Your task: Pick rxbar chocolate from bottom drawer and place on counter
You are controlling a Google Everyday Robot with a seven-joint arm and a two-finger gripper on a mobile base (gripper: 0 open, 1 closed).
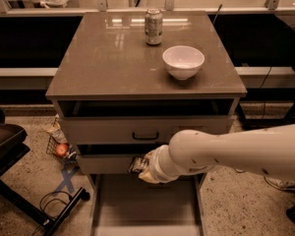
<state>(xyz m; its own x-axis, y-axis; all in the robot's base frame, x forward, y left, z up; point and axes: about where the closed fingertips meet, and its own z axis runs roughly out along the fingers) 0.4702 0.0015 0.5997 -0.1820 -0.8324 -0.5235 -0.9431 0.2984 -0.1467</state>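
Camera view is showing the arm [236, 154] coming in from the right, low across the front of the cabinet. The gripper [139, 165] is sitting just in front of the middle drawer front [103, 163], over the back edge of the bottom drawer [147, 205]. The bottom drawer is standing pulled well out, and its pale floor is showing.

A small dark patch with pale marks is showing at the gripper tip, which is looking like the rxbar chocolate [135, 162]. It's off the drawer floor and below the counter [113, 63]. The gripper is clamped on it, though the wrist is blocking most of the view.

The top drawer [113, 130], with its black handle, is sitting slightly out, leaving a dark gap under the counter's front edge.

On the counter, a drink can [153, 27] is standing upright near the back edge, about mid-width. A white bowl [183, 61] is sitting toward the right edge, nearer the front than the can and apart from it.

On the floor left of the cabinet, a red round thing [62, 150] is lying in a wire basket, with a blue tape X [66, 181] just in front
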